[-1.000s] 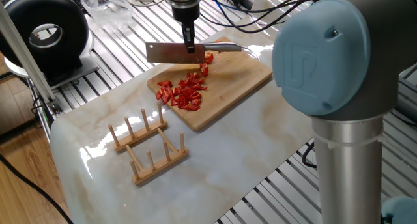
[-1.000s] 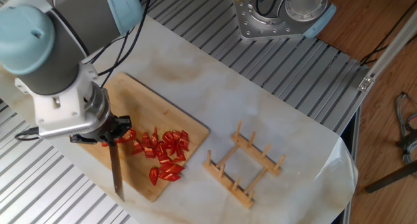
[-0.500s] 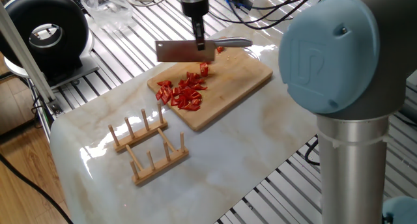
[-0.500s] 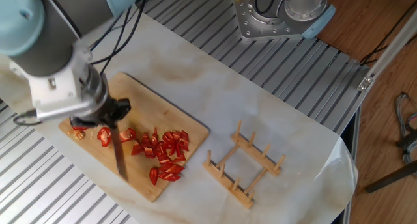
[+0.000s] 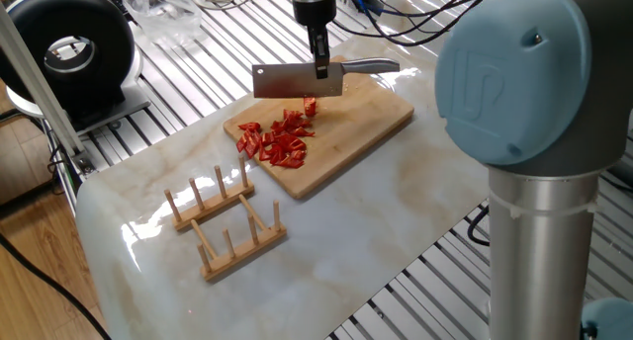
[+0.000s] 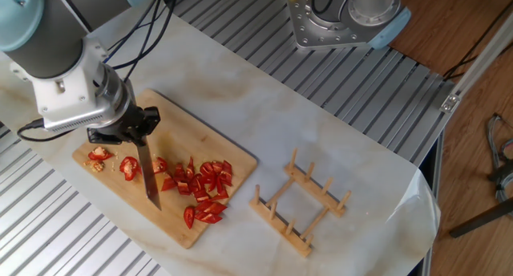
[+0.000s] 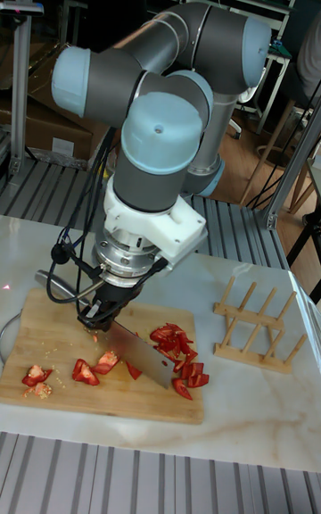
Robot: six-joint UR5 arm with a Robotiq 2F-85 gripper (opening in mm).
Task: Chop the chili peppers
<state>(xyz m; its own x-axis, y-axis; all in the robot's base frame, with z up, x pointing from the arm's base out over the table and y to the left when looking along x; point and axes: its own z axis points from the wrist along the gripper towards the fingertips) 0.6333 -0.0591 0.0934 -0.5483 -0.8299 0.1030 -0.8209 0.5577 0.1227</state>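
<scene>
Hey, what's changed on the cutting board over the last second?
The gripper, shut on the cleaver, carried it across the cutting board, away from the few bits that lie apart from the heap of chili peppers. That uncovered those stray pieces. The heap, board and wooden rack stayed put.

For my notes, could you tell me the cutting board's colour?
Light tan wood cutting board, clearest in the other fixed view.

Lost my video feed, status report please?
Pincer shut on cleaver, raised above cutting board. Chili peppers mostly chopped, larger bits at board's end. Nothing obstructing.
</scene>
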